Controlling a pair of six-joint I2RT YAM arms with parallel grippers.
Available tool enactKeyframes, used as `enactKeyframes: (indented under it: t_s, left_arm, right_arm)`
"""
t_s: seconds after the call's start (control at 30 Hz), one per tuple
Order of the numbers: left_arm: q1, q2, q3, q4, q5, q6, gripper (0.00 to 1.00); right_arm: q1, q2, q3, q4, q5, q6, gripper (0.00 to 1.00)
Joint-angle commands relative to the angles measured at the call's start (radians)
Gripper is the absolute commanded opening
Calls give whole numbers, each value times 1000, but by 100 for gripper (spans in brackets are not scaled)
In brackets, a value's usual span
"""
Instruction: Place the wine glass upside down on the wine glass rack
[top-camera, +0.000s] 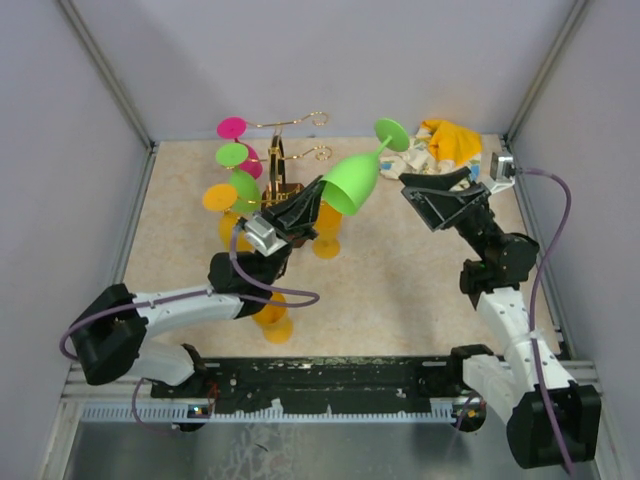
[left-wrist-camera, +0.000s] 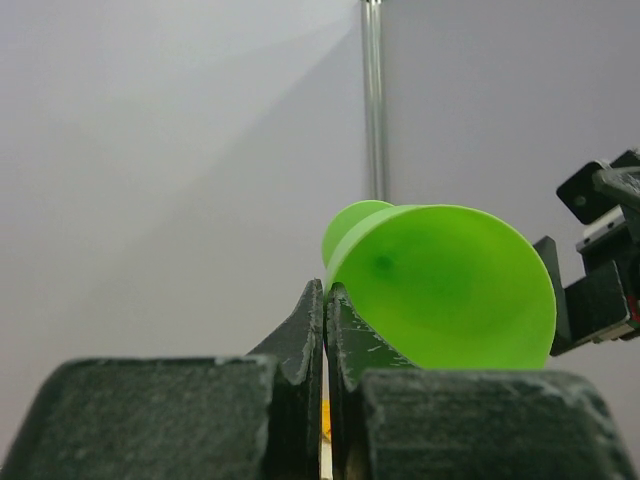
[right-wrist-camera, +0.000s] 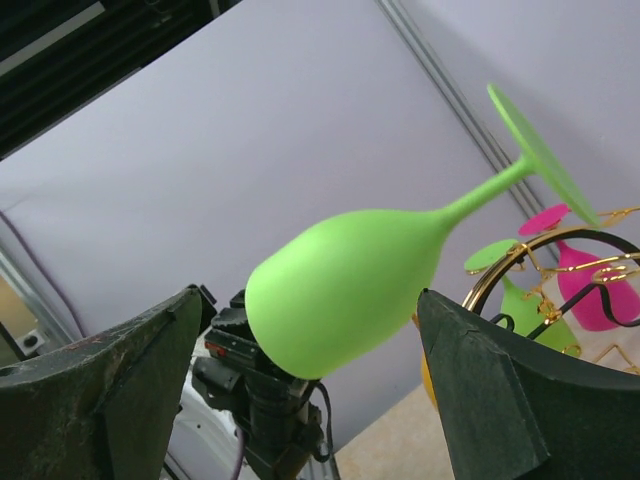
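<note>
The left claw (top-camera: 303, 207) is clenched on the rim of the green wine glass (top-camera: 352, 182). It holds the glass clear of the table (top-camera: 400, 290) at a tilt, with the bowl at the claw's tips and the stem rising away to the right to its round foot. In the left wrist view the two fingers (left-wrist-camera: 305, 330) stand almost together, pinching the rim's edge between them. Just left of the claw and a little beyond it stands the wine glass rack (top-camera: 278, 160), its gold wire carrying a pink glass (top-camera: 232, 127), a green glass (top-camera: 240, 182) and an orange one, all hung on its far-left side. Two curled arm ends reach rightward, near the held bowl. An orange glass (top-camera: 327, 230) sits on the table directly beneath the claw, and another (top-camera: 272, 312) lies back beside its forearm. To the right of the held glass, apart from it, the right claw (top-camera: 418, 200) hangs released with its fingers spread wide. Behind that claw, in the back right corner, lies a yellow cloth (top-camera: 450, 140). Bare table stretches on the near side of both claws, and walls close the left, back and right edges.
</note>
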Motion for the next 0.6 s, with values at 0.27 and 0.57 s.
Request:
enactKeyframes:
  t_s: [0.27, 0.57]
  left_arm:
    - [-63, 65, 20, 215, -33, 47, 0]
    - [-68, 50, 11, 243, -38, 85, 0]
  right_arm:
    - [75, 29, 91, -43, 37, -81, 79]
    - [79, -8, 81, -222, 66, -175, 67]
